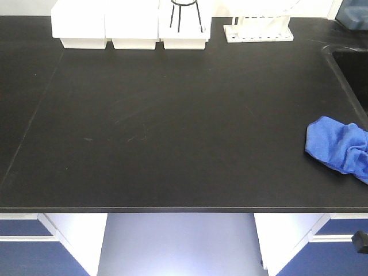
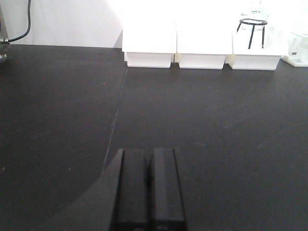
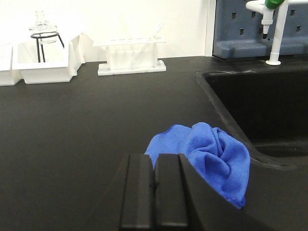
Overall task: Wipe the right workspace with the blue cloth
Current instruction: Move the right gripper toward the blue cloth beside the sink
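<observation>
Exterior front view: the cloth (image 1: 339, 144) lies bunched on the black bench (image 1: 172, 132) at the far right, just below the sink (image 1: 351, 69) corner and partly cut off by the picture edge. White tubs (image 1: 129, 23) and a white rack (image 1: 259, 29) stand along the back. Only the tip of the right pincer shows here, at the lower right edge.

Left wrist view: the left gripper (image 2: 149, 154) has its two dark fingers pressed together with only a thin slit between them, holding nothing, over bare bench. A seam (image 2: 118, 106) runs back toward the tubs, and a black ring stand (image 2: 252, 29) sits in the rightmost tub.

Right wrist view: the right gripper (image 3: 155, 159) is likewise closed, finger against finger, and empty. The cloth (image 3: 211, 149) lies crumpled just beyond it and a little to its right, near the sink's front corner. A white tap (image 3: 274, 33) stands behind the sink.
</observation>
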